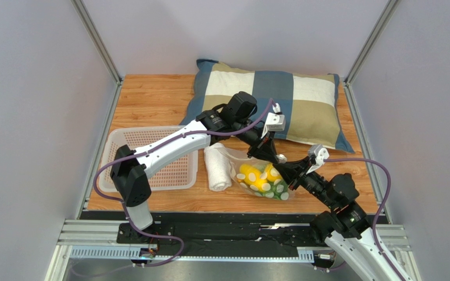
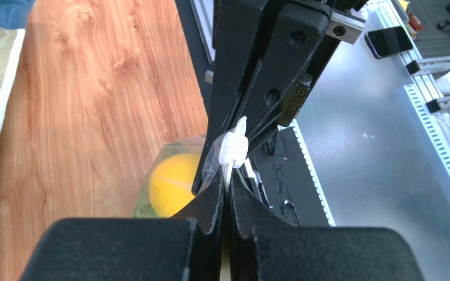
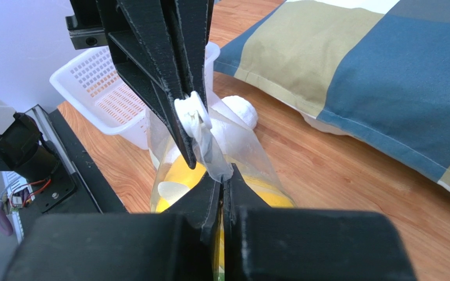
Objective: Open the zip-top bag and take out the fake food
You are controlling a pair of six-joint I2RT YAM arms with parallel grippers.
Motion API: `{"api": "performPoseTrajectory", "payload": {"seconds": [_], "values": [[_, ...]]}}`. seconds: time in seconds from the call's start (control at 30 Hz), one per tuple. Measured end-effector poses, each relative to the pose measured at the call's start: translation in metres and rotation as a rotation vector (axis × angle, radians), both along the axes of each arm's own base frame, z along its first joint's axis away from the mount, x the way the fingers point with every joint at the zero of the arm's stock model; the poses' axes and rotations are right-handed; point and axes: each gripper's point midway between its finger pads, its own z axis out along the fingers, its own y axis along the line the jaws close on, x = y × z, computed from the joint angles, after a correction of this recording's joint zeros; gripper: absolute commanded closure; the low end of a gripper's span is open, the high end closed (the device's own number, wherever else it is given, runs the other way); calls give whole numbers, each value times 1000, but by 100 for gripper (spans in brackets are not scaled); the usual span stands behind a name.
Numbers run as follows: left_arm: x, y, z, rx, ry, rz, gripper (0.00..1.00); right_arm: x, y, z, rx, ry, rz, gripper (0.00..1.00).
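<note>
I see both arms reaching in over the middle of the desk [image 1: 151,96]. My left arm goes up from its base, bends at the elbow close to the pillow [image 1: 274,96], and then tips down. The left pincer [image 1: 265,151] points mostly sideways at the top of the bag [image 1: 262,181]. My right arm is low and stretches in from the right side. The right pincer [image 1: 285,167] meets the left one at the top of the bag, tip to tip.

From the left wrist, I see the left pincer shut tight, with a thin bit of clear plastic pinched between its fingers. From the right wrist, the right pincer is shut too, and it also pinches the top edge of the bag. A small white slider [image 3: 192,114] sits right by the tips. I cannot tell which pincer has it.

The bag sits on the desk in front of the pillow, with its top pulled up by the two pincers. Inside it I see yellow lemons [image 1: 255,174] and a green cabbage [image 1: 277,188]. A rolled white towel [image 1: 217,168] lies just left of the bag, touching it. A white basket [image 1: 151,129] sits further left.
</note>
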Motion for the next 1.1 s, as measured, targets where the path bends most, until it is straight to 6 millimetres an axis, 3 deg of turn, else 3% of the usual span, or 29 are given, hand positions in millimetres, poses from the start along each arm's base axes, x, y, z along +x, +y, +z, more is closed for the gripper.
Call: {"api": "performPoseTrajectory", "payload": {"seconds": [0.1,0.17,0.27,0.47,0.67,0.7,0.77,0.8,0.83,0.9,1.03,1.1], "values": [[6,-3,0,2,-8,36,50,-3,-2,2,7,-10,0,100],[12,-6,1,-11,-29,61,39,-5,-3,2,10,-14,2,100],[16,-9,0,-17,-28,92,38,-7,-2,2,12,-17,14,100],[19,-14,9,-51,-31,105,51,-6,1,-3,0,1,23,100],[19,-14,13,-65,-32,108,80,-5,1,-4,-3,6,23,100],[19,-14,14,-65,-30,109,92,-5,1,-4,-3,6,23,100],[17,-13,14,-66,-28,102,100,-5,1,-4,-3,6,23,100],[17,-13,13,-66,-26,102,100,-5,1,-4,-3,6,23,99],[17,-13,13,-66,-27,101,100,-6,1,-5,-3,6,24,91],[16,-12,12,-65,-27,100,100,-6,1,-5,-2,9,23,69],[14,-10,11,-63,-21,93,100,-4,2,-7,-4,25,21,63],[12,-9,11,-63,-18,89,100,-2,4,-10,-13,40,22,65]]}}
